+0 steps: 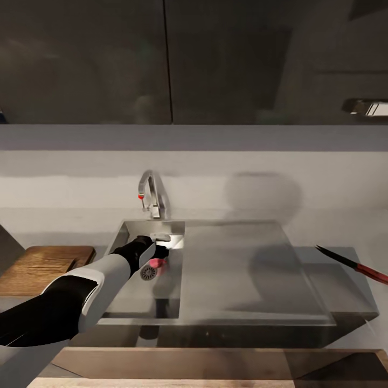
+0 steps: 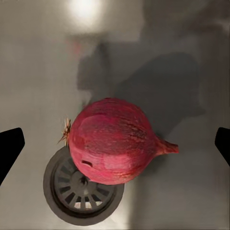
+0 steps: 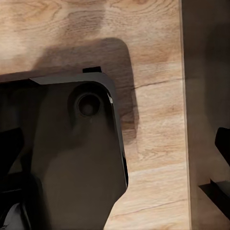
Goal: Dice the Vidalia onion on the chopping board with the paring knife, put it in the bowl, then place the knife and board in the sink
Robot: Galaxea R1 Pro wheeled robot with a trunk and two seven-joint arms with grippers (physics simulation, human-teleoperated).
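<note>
Between open left tool [image 2: 115,148] fingers: onion [image 2: 112,141], touching sink [image 1: 121,237] drain [image 2: 81,194].

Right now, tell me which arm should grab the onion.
Left. Its gripper is down in the sink, fingers open on either side of the onion beside the drain.

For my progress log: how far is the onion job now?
Nothing looks finished. The onion lies in the sink beside the drain, between the open left pincer fingers, not gripped. The chopping board and paring knife sit untouched on the countertop. Lifting, dicing, bowling and clearing remain.
</note>
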